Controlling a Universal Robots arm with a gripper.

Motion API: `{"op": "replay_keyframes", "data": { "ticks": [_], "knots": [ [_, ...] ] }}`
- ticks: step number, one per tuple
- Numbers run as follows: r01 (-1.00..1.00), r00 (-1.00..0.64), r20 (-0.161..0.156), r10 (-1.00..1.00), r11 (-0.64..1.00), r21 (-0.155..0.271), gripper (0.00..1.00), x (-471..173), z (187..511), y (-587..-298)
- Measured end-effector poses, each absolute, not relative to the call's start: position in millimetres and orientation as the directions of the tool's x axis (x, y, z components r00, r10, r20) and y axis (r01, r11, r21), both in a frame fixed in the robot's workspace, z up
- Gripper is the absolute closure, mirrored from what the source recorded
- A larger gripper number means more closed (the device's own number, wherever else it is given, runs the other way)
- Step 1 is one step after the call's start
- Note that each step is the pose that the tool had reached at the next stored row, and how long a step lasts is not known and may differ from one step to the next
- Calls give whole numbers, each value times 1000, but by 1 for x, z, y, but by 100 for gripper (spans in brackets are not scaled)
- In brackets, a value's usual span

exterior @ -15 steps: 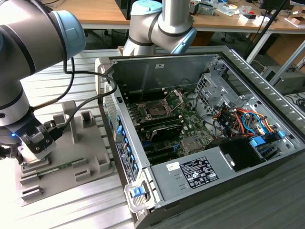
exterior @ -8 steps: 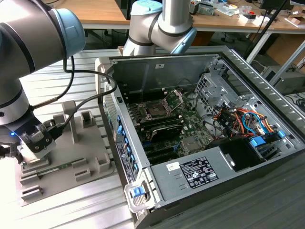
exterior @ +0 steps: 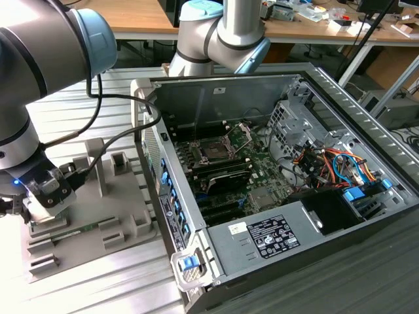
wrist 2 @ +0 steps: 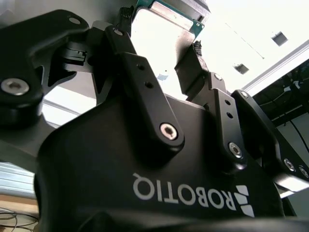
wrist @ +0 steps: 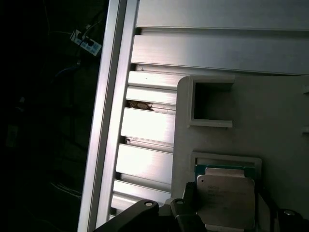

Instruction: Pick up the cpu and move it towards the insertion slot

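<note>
- one black tool (exterior: 46, 206) at one silvery square cpu (wrist: 225, 200), can't tell if it's clamped
- cpu's in one grey plastic fixture plate (exterior: 98, 222)
- one silver-framed square insertion slot (exterior: 215, 152), well apart

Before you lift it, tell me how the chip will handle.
The chip looks thin, flat and metal-faced, so probably stiff and light. Its shiny face may be slippery. It lies in a recess of the grey plate, so a sideways push would likely be blocked.
</note>
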State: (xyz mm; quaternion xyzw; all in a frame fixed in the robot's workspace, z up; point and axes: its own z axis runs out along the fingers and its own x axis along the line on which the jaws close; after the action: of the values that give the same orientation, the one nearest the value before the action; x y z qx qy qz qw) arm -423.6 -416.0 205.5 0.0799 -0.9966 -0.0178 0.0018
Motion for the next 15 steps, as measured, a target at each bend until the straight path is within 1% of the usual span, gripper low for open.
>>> {"op": "replay_keyframes", "data": {
  "ticks": [15],
  "knots": [
    [-159, -987, 1, -159, 987, 36, 45, -424, 212, -416]
  ]
}}
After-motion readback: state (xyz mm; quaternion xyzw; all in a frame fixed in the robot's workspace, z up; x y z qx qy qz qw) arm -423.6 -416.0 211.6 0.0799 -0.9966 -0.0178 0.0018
